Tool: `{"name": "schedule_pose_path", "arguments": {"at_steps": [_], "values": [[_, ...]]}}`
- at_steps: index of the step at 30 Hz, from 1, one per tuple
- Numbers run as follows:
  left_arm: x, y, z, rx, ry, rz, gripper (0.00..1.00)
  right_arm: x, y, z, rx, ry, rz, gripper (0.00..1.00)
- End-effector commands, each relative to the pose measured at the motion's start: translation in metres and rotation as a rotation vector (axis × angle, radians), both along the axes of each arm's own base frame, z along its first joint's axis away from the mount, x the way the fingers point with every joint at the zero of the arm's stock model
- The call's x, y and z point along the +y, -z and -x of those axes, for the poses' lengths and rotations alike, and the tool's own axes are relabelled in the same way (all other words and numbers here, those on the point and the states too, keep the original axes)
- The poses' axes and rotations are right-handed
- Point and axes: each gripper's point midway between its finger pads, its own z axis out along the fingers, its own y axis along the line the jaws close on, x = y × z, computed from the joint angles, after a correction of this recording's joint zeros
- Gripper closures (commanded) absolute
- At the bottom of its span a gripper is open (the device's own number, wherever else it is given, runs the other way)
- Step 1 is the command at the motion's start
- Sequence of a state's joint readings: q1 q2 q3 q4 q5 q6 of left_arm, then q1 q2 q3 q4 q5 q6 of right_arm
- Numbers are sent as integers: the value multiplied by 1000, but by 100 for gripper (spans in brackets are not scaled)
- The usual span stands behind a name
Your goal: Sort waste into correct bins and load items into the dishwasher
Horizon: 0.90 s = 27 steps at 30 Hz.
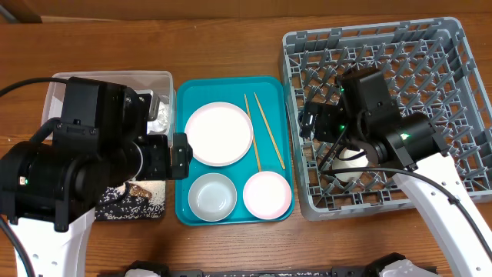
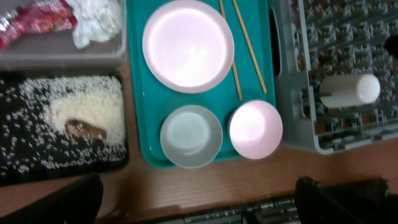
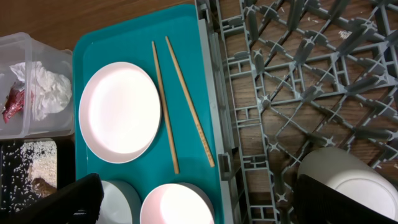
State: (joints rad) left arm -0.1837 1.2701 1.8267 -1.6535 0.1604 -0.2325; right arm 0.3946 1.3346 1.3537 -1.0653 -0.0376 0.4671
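A round white plate (image 1: 218, 133), two chopsticks (image 1: 261, 131) and two bowls, one pale grey and one pale pink, lie on the teal tray (image 1: 270, 91). A small white cup (image 1: 350, 163) lies on its side in the grey dish rack (image 1: 453, 46). The clear tub (image 1: 115, 77) holds the red-and-white wrapper (image 2: 37, 18) and the tissue (image 2: 96, 22). The black tray (image 2: 12, 124) holds rice (image 2: 81, 102) and brown scraps (image 2: 86, 129). My left gripper (image 1: 175, 156) (image 2: 199, 205) is open and empty between the bins and the teal tray. My right gripper (image 1: 315, 123) (image 3: 199, 202) is open and empty above the rack's left edge, beside the cup (image 3: 348, 180).
The rack's upright pegs (image 3: 298, 74) fill the right side. The teal tray's raised rim (image 3: 211, 93) butts against the rack. Bare wooden table (image 2: 217, 180) runs along the front edge. My left arm hides much of the bins from above.
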Motion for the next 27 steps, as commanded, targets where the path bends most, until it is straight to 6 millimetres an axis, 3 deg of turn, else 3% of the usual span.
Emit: {"name": "schedule_pose_path", "arguments": {"at_steps": [1,5,13,27], "values": [[10,-14,-18,-171,-10,-62,0,1,-1,-1,-4,-2,-4,0],[6,-23,-45,-423,55,-76,0,1,-1,-1,-4,-2,-4,0],[9,21,-58,-700,27,-42,0,1,-1,-1,-4,-2,-4,0],[14,77,-26,-1117,15,35,0,1,-1,-1,-4,-2,-4,0]]}}
